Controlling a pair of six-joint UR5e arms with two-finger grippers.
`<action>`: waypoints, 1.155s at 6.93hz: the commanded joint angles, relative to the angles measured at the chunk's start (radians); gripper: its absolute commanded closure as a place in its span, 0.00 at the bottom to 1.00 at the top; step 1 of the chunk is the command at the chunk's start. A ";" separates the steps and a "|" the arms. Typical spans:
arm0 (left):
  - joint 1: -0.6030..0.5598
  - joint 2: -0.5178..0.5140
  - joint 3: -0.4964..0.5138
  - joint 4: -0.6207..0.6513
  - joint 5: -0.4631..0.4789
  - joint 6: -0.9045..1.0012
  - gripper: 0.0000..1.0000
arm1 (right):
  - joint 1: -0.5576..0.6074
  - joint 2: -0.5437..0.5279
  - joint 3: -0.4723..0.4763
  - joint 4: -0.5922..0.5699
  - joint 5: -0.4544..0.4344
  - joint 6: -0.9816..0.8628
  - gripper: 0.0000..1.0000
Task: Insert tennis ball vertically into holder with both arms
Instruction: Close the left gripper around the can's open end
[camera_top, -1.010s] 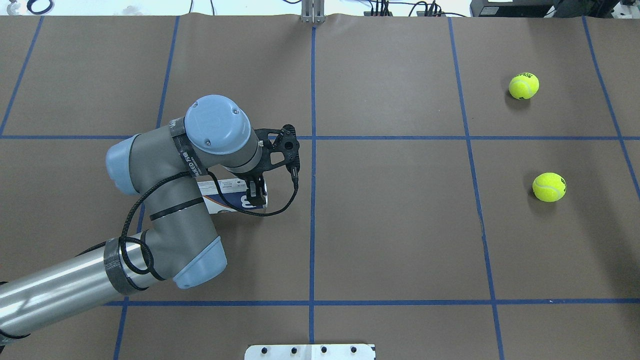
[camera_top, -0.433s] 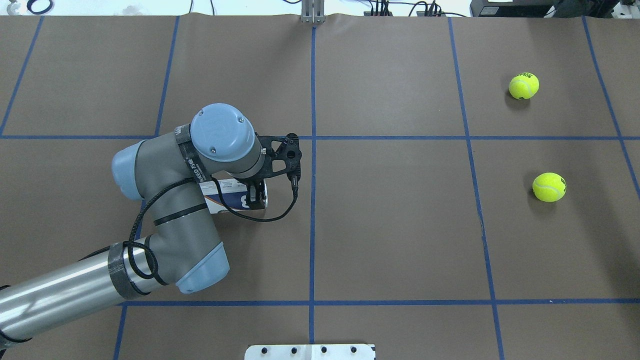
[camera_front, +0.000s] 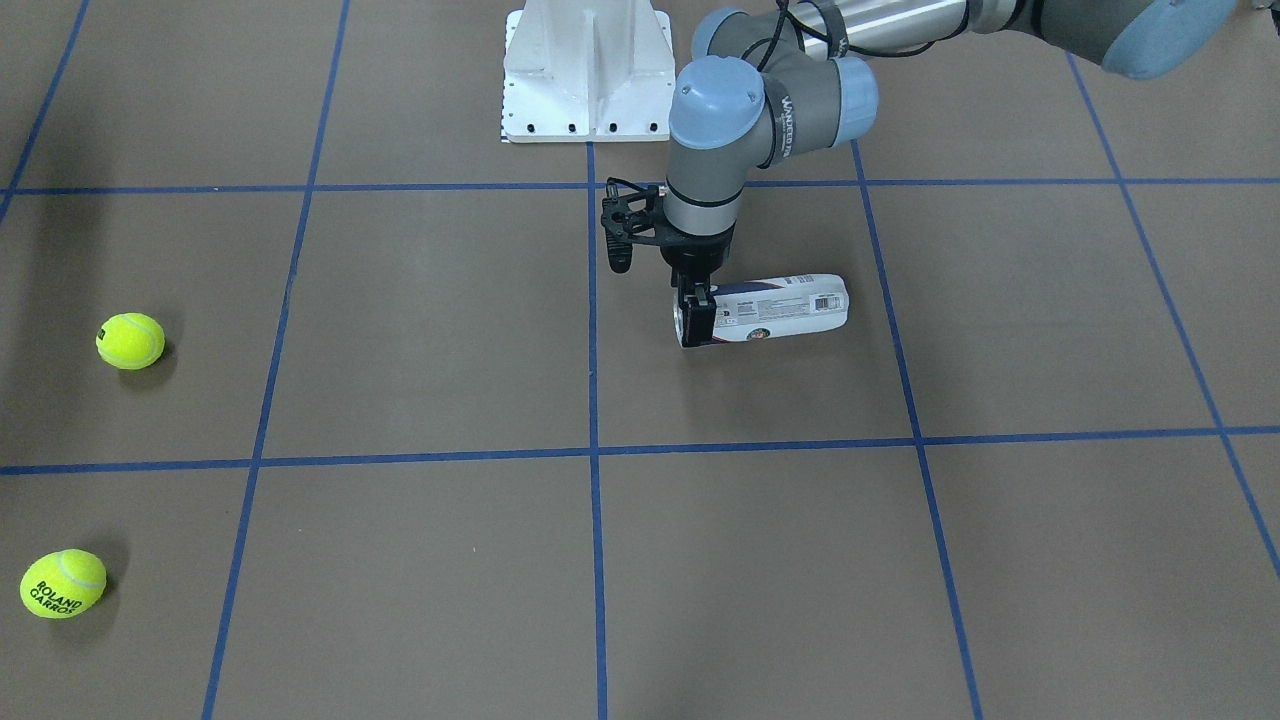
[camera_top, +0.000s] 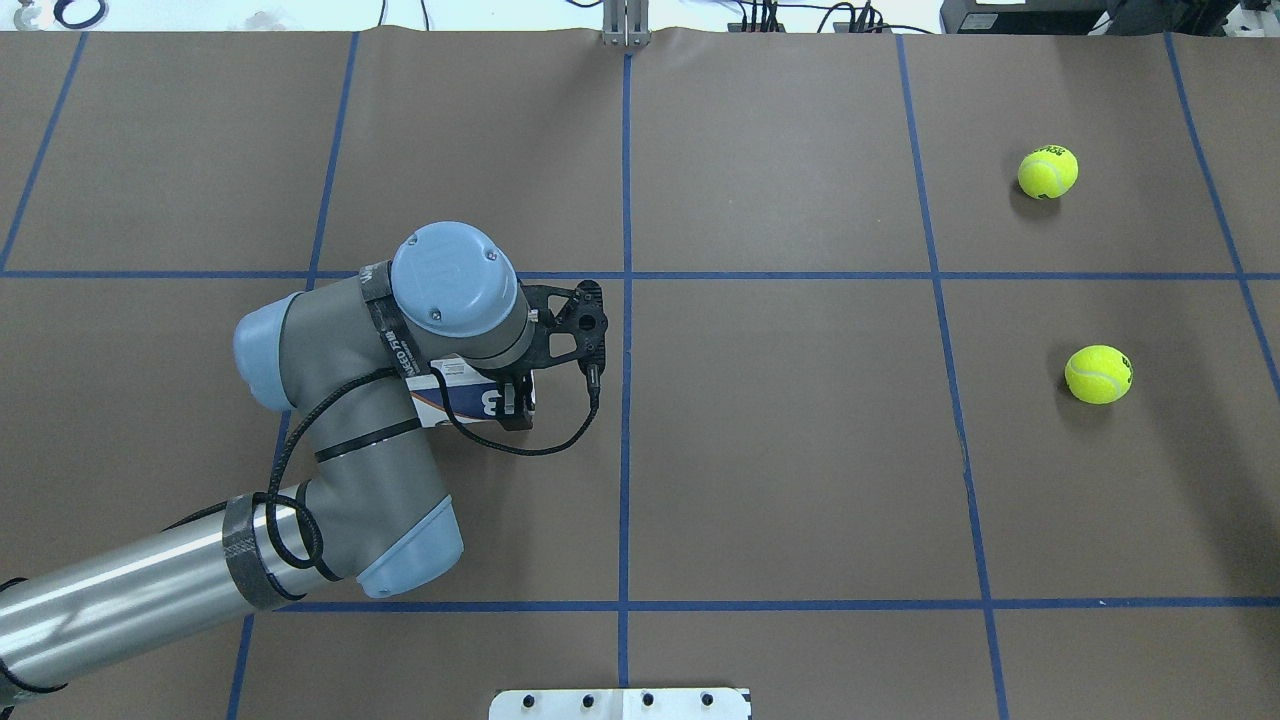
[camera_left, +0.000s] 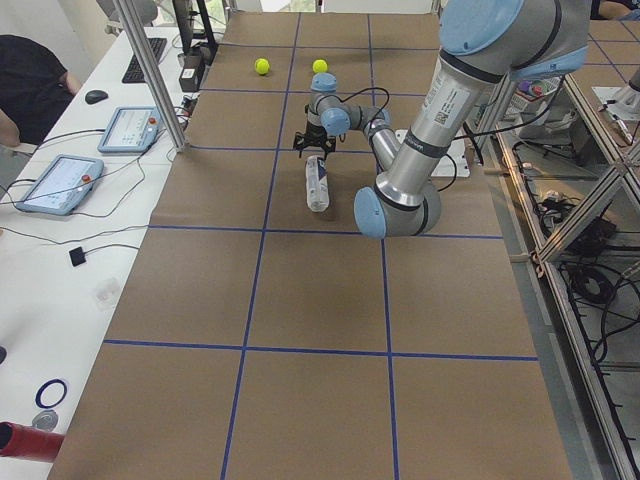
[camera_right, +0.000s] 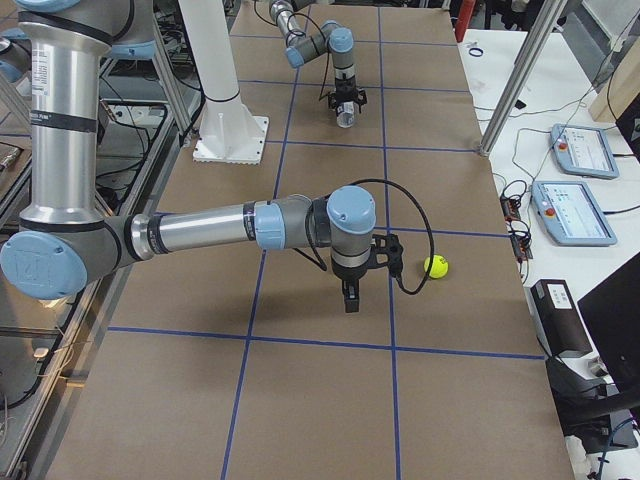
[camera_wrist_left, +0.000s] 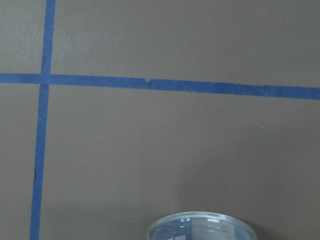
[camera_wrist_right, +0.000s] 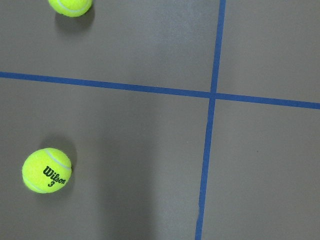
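Spanning the table (camera_top: 800, 450), the left arm (camera_top: 340, 440) holds the left gripper (camera_top: 515, 400) astride the holder (camera_front: 790, 305), jaws wide, seemingly clamping nothing. Holder lies flat, axis nine-to-three overhead, mouth at three. Right gripper (camera_right: 350, 297), jaws unreadable, hangs nearer the tennis balls (camera_top: 1097, 374), far off at three o'clock.

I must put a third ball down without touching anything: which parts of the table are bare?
Bare: the middle squares between the can and the far ball and near ball; also the far row beyond the left arm. Crowded: around the can, where the fingers stand at its mouth, and near both balls.
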 joint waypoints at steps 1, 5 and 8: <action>0.006 -0.001 0.009 -0.001 -0.001 -0.002 0.01 | 0.000 0.000 -0.001 0.001 0.000 0.000 0.01; 0.008 0.004 0.023 -0.001 -0.001 0.003 0.01 | 0.000 0.000 0.001 0.001 -0.002 0.000 0.01; 0.012 0.002 0.023 -0.001 -0.001 -0.002 0.02 | 0.000 0.000 0.002 0.001 0.002 0.001 0.01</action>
